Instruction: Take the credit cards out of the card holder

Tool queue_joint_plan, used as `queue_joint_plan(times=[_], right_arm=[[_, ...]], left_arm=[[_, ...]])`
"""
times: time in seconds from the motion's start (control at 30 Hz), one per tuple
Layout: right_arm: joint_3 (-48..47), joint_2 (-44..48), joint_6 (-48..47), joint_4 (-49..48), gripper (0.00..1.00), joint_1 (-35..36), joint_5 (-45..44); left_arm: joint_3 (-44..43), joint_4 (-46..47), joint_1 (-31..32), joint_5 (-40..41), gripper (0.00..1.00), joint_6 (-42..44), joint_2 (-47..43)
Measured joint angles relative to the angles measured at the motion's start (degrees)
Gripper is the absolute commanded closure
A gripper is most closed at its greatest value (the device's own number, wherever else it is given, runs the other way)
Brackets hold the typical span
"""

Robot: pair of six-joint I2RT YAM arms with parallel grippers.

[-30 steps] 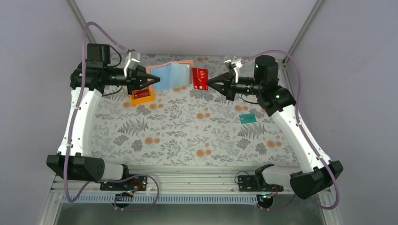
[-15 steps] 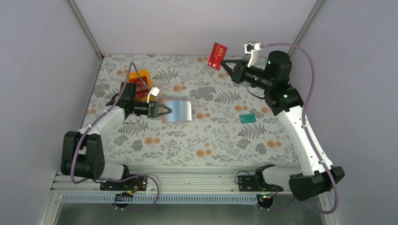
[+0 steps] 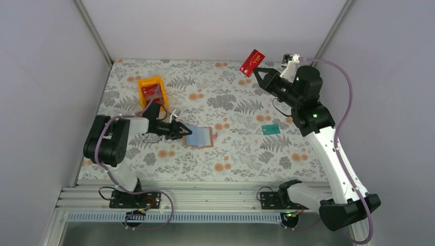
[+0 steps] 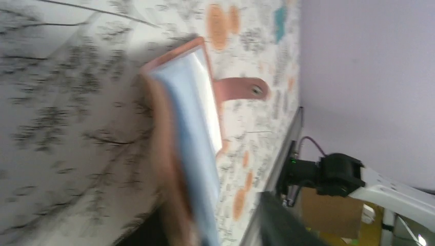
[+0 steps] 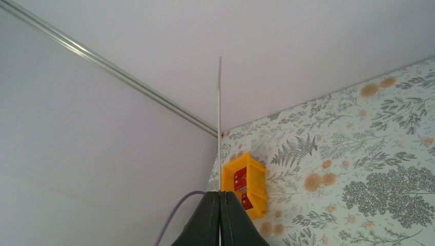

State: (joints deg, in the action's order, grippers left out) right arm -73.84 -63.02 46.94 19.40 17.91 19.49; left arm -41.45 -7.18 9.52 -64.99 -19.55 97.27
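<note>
Top view: the left gripper (image 3: 178, 130) is releasing the left edge of the wallet (image 3: 200, 136), which lies on the table (image 3: 231, 154) with its blue lining up. Well back and right of the wallet, the right gripper (image 3: 260, 70) pinches a red card (image 3: 252, 62) in the air. A teal card (image 3: 270, 129) lies on the table right of the wallet. The tray (image 3: 151, 81) stands back-left of it.

Left wrist, blurred: the wallet sits between the fingers, and its strap (image 4: 241, 89) lies flat on the table beside it.

Right wrist: the fingers are pressed together on the red card, which shows edge-on. Beyond it the tray holds red cards (image 5: 240, 179).
</note>
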Motion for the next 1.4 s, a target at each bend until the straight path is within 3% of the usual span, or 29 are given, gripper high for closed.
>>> queue_joint_plan(times=[0.03, 0.07, 0.27, 0.43, 0.63, 0.87, 1.17, 1.27, 1.4], right_arm=[[-0.17, -0.2, 0.33, 0.2, 0.96, 0.0, -0.22], [-0.42, -0.44, 0.61, 0.48, 0.96, 0.0, -0.44], [-1.46, -1.99, 1.55, 2.91, 0.96, 0.02, -1.92], [-1.51, -2.82, 2.89, 3.1, 0.96, 0.02, -2.16], [-2.75, -6.16, 4.44, 2.45, 0.96, 2.86, -2.67], [-6.56, -11.45, -1.2, -6.29, 0.96, 15.23, 1.03], [-6.88, -12.37, -10.08, -18.1, 0.96, 21.77, 11.69], [-6.99, -13.05, -12.02, -19.93, 0.96, 23.23, 14.64], [-8.63, -15.08, -14.38, -19.89, 0.96, 24.55, 17.18]], left_arm=[[-0.79, -1.36, 0.0, 1.75, 0.05, 0.63, 1.36], [-1.57, -2.78, 0.02, 3.87, 0.0, 1.07, 2.32], [-4.92, -10.27, -2.43, 16.74, 0.0, 4.74, -1.49], [-6.03, -15.23, -4.59, 20.87, 0.0, 8.35, -10.56], [-18.29, -23.69, -4.42, 15.5, 0.0, 17.53, -17.77], [-41.72, -32.28, -4.35, 1.16, 0.0, 30.8, -20.65], [-51.3, -34.49, -2.34, -8.68, 0.0, 32.68, -21.79], [-52.02, -35.1, -1.38, -9.38, 0.09, 32.74, -20.79], [-53.48, -35.76, -0.61, -10.47, 0.47, 32.96, -19.32]])
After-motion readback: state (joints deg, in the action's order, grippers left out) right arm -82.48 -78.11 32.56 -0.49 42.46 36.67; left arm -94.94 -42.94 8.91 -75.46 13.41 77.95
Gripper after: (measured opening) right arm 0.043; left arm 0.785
